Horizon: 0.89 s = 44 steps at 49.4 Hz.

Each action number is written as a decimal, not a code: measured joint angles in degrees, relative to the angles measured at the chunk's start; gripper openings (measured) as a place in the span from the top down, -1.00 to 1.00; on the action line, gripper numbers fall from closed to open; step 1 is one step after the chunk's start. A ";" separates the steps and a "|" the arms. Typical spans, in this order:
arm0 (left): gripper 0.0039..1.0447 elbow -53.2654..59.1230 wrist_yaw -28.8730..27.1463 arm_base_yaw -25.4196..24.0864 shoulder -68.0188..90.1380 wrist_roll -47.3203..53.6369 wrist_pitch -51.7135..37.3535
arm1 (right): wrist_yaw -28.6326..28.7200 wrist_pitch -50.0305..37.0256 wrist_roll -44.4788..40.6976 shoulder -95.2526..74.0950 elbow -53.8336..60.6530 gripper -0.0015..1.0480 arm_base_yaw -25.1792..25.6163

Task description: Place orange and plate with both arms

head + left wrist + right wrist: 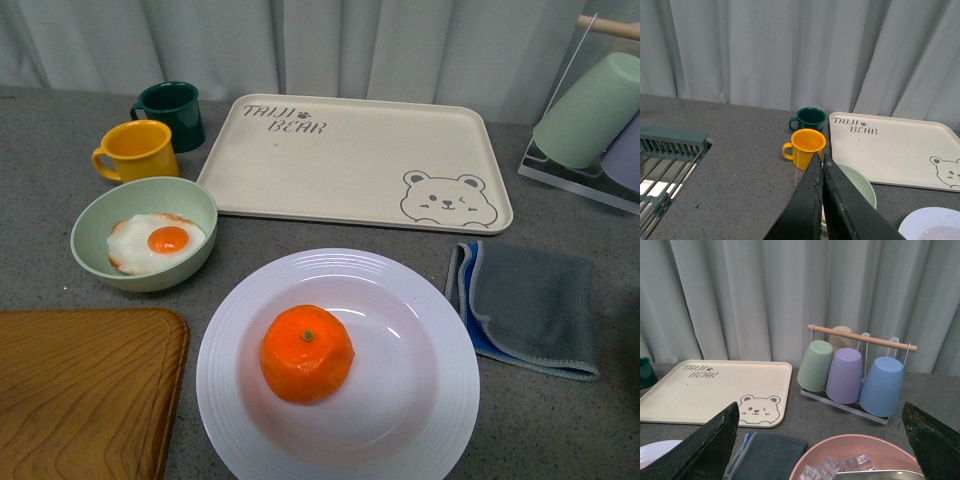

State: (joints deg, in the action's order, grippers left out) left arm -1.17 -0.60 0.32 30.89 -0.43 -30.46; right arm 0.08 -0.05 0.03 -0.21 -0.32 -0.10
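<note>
The left hand (pixel 821 159) hangs above the surface (pixel 560 420) with its two fingers pressed together on nothing. It points toward the yellow mug (pixel 137 150) and the green mug (pixel 172 113), well apart from the task's things, so I judge it has no grip to make here. Just right of the pale green bowl (pixel 95 212) with its fried egg (pixel 155 243), the plate (pixel 440 400) lies flat near the front edge. The orange (pixel 306 353) rests stem-up in its well, a touch left of centre, where the sloping sides should keep it from rolling. The bear tray (pixel 350 160) lies just behind the plate, apart from it. Further right, beyond the folded grey cloth (pixel 530 305), the right hand (pixel 820 410) is spread wide and carries nothing, facing the cup rack (pixel 862 338). With both hands free and the fruit seated, the placing looks finished.
</note>
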 joint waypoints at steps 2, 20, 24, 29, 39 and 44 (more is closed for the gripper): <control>0.93 0.00 0.26 -0.07 -1.07 0.00 1.01 | 0.00 0.02 0.00 0.00 0.00 -0.82 0.00; 0.93 0.00 0.57 -0.17 -12.52 0.02 11.87 | 0.00 0.02 0.00 0.00 0.00 -0.82 0.00; 0.93 0.00 0.57 -0.17 -14.78 0.00 14.12 | 0.00 0.00 0.00 0.00 0.00 -0.82 0.00; 0.93 0.00 0.57 -0.17 -16.81 0.02 16.13 | 0.02 0.00 0.00 0.00 0.00 -0.82 0.00; 0.65 0.00 0.57 -0.17 -19.08 0.00 18.21 | 0.02 0.02 0.00 0.00 0.00 -0.82 0.00; 0.34 0.00 0.57 -0.17 -19.08 0.00 18.21 | 0.02 0.02 0.00 0.00 0.00 -0.82 0.00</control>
State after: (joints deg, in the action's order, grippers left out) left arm -1.17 -0.03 0.14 11.81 -0.43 -12.25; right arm 0.10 -0.03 0.03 -0.21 -0.32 -0.10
